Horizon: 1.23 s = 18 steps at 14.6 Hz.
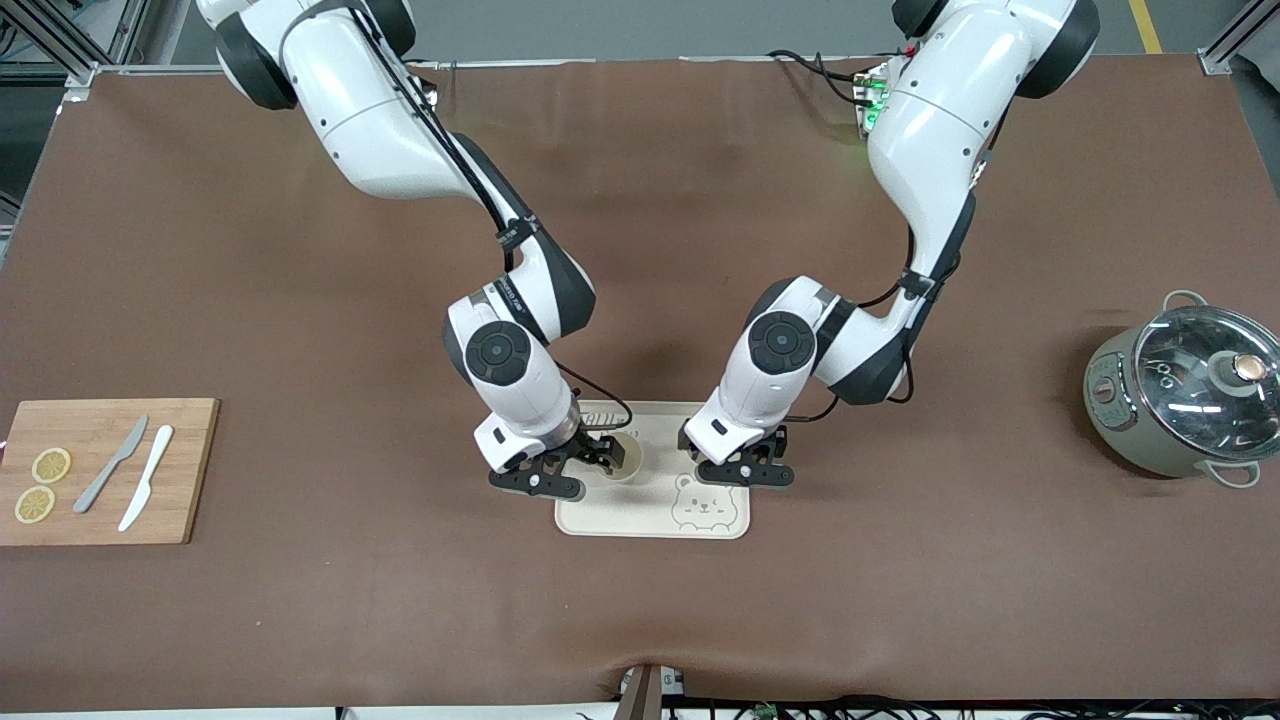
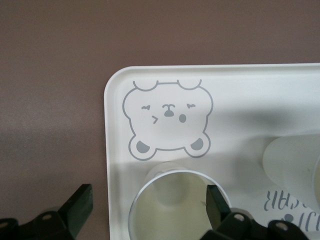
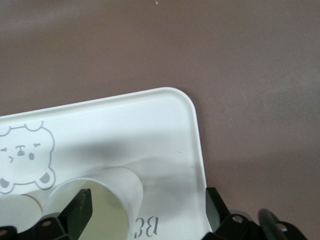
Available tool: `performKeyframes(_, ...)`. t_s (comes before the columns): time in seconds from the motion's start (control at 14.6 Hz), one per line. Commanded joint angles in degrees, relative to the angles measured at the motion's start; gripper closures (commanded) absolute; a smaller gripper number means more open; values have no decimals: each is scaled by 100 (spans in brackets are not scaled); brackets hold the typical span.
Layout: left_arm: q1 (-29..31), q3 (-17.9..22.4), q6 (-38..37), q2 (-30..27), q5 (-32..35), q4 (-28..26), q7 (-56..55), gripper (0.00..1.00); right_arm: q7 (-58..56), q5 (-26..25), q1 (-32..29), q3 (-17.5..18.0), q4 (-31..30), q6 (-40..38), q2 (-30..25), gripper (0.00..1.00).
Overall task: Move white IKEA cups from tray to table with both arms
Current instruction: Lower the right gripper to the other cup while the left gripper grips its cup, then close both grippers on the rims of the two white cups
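A bear-printed cream tray (image 1: 650,515) lies mid-table. One white cup (image 1: 625,462) stands upright on it beside my right gripper (image 1: 562,470). The second cup is hidden in the front view under my left gripper (image 1: 745,465). In the left wrist view the left gripper (image 2: 148,205) is open just above a cup (image 2: 170,212), one finger (image 2: 217,202) over its mouth, the other off the tray (image 2: 150,80). The other cup (image 2: 290,165) stands beside it. In the right wrist view the right gripper (image 3: 147,210) is open, one finger (image 3: 80,210) over a cup (image 3: 122,192), the other at the tray's edge (image 3: 150,105).
A wooden cutting board (image 1: 190,470) with two lemon slices (image 1: 50,465) and two knives (image 1: 130,470) lies at the right arm's end. A grey-green pot with a glass lid (image 1: 1185,395) stands at the left arm's end.
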Motion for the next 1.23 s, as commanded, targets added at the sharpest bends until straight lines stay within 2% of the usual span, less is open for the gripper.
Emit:
performKeyframes(0.0,-50,44,74,9,168,36,-263,0,150,-189,103,-49,179,-88,68,0)
performKeyframes(0.68,-41,44,276,167,142,0,-325,0,265,-215,218,-49,171,166,270,0)
performKeyframes(0.75,-32,36,285,150,72,0,-595,36,265,-241,235,-49,153,228,288,0)
performKeyframes(0.82,-41,36,276,124,89,-8,-998,99,265,-242,235,-49,153,229,306,0)
performKeyframes(1.16,-50,44,232,97,177,-26,-967,100,256,-233,253,-40,162,229,315,0)
